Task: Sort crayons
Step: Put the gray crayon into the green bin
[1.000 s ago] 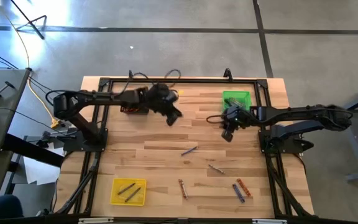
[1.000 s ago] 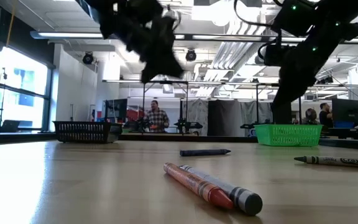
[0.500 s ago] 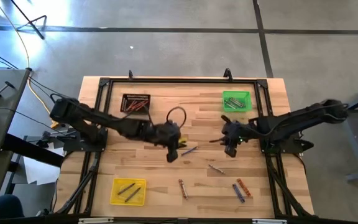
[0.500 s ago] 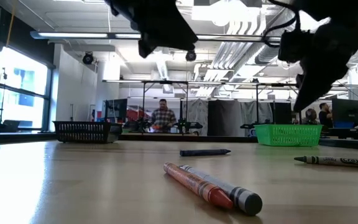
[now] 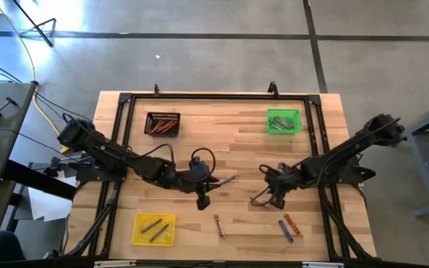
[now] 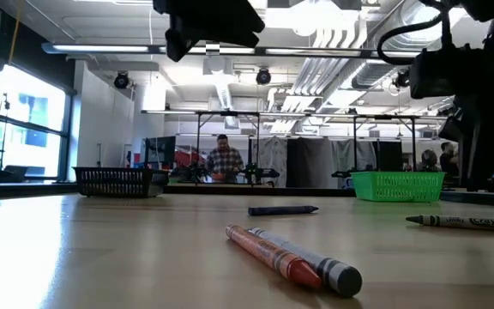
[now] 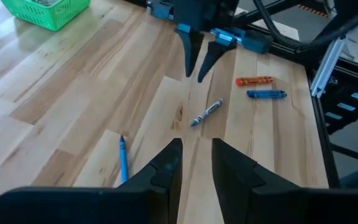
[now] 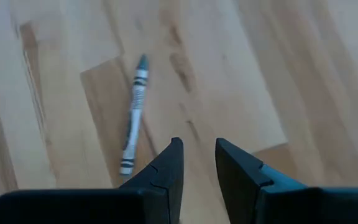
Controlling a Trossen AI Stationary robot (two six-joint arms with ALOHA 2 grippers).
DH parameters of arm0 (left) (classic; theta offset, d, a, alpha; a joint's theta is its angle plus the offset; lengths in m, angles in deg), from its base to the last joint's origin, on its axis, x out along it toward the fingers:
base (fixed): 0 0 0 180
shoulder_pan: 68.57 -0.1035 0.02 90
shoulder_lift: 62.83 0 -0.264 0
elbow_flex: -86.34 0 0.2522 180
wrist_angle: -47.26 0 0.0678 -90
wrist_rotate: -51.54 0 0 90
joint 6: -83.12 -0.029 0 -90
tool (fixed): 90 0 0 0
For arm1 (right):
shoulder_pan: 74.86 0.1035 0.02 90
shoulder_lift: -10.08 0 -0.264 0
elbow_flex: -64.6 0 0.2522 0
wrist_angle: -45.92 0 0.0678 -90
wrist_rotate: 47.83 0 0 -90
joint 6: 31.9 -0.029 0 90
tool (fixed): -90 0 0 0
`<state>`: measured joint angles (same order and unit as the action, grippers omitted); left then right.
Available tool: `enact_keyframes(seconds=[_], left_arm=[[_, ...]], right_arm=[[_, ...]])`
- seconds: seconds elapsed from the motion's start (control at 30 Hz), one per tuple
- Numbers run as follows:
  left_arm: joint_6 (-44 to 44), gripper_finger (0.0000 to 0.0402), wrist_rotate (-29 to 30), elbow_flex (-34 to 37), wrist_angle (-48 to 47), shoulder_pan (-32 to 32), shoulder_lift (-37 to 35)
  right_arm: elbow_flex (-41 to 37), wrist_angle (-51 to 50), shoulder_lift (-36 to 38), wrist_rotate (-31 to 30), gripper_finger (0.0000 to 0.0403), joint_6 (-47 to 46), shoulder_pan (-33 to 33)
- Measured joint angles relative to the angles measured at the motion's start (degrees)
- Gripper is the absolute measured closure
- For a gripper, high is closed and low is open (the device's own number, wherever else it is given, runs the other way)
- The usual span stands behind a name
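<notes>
Crayons lie all over the wooden table [image 5: 170,160], and the blue crayon [image 5: 227,179] near the middle is a good thing to place the rest by. Far to its left and nearer the front edge sits a yellow tray [image 5: 154,228] with a few grey sticks in it. Left of it and toward the back edge is a dark tray [image 5: 162,123] with orange-red sticks inside. The left gripper [image 5: 202,199] hangs just left of the blue crayon, a bit to the front of it, with its fingers [image 7: 166,169] a little apart and nothing between them. In front of the blue crayon, near the front edge, lie an orange crayon and a grey crayon [image 5: 219,225] side by side, touching. To its right lies a grey-and-white crayon [image 5: 258,201]. The right gripper [image 5: 276,198] hangs just beside that one, fingers [image 8: 169,165] a little apart and holding nothing. Farther right and nearer the front edge lie a second blue crayon [image 5: 285,229] and a second orange crayon [image 5: 293,225], close together. Right of the first blue crayon and toward the back edge stands a green basket [image 5: 283,121] with some sticks in it.
</notes>
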<state>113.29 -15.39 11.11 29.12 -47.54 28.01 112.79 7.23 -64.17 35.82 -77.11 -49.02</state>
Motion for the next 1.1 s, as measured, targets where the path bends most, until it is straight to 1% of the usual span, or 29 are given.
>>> enact_keyframes(seconds=[0.27,0.47,0.73,0.9,1.1], left_arm=[[0.1,0.033,0.2,0.0,-0.2,1.5,0.0],[-2.3,0.033,0.1,0.0,-0.4,2.0,0.0],[-7.3,0.033,0.0,0.0,-0.4,2.8,0.0],[-9.6,0.033,0.2,0.0,-0.4,3.0,0.0],[-11.2,0.033,0.1,0.0,-0.4,3.0,0.0]], right_arm=[[8.0,-1.3,-6.6,0.1,0.0315,2.0,2.9],[16.5,-9.2,-10.1,0.5,0.0315,1.6,4.4],[26.1,-18.4,-17.3,0.5,0.0315,-0.4,5.4],[30.0,-22.8,-21.4,0.5,0.0315,-1.5,5.4],[31.2,-23.6,-22.9,0.5,0.0315,-2.9,5.2]])
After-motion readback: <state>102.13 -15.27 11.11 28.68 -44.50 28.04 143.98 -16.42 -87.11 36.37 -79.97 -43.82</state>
